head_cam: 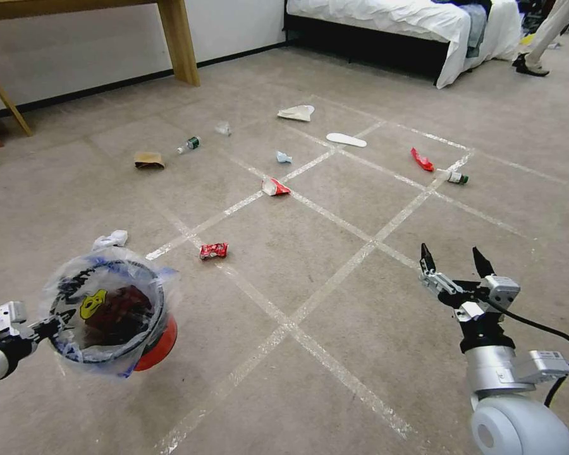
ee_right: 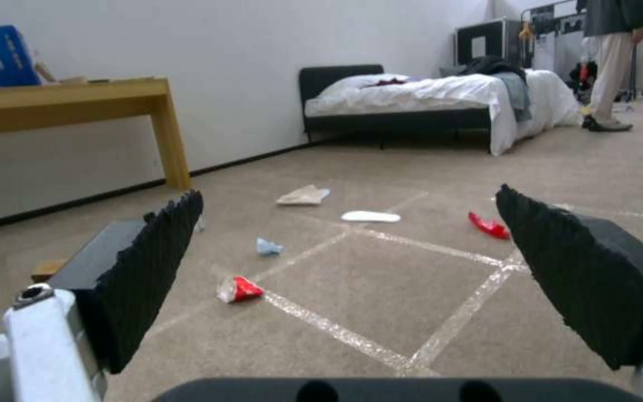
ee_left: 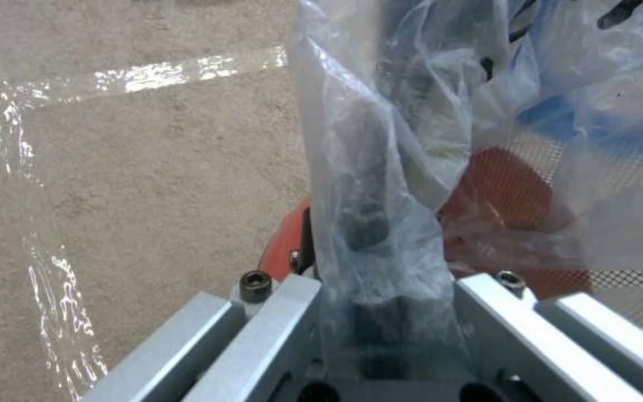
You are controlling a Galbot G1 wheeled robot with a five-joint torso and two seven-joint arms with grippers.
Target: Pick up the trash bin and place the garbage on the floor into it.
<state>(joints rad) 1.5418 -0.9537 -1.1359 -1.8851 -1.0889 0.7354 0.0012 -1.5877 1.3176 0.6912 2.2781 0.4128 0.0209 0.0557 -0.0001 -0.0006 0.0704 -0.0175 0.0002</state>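
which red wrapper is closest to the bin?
The crumpled red wrapper lying just beside a tape line, right ahead of the trash bin held by the left gripper. The other red wrappers lie farther out.

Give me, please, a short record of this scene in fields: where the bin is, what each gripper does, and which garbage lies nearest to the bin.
trash bin: held off the floor, tilted, mouth toward the camera
left gripper: shut on the bin's rim and bag liner
right gripper: open, empty, above the carpet
nearest garbage: white tissue just beyond the bin; red wrapper on a tape line
farther garbage: tan paper bag, green-label bottle
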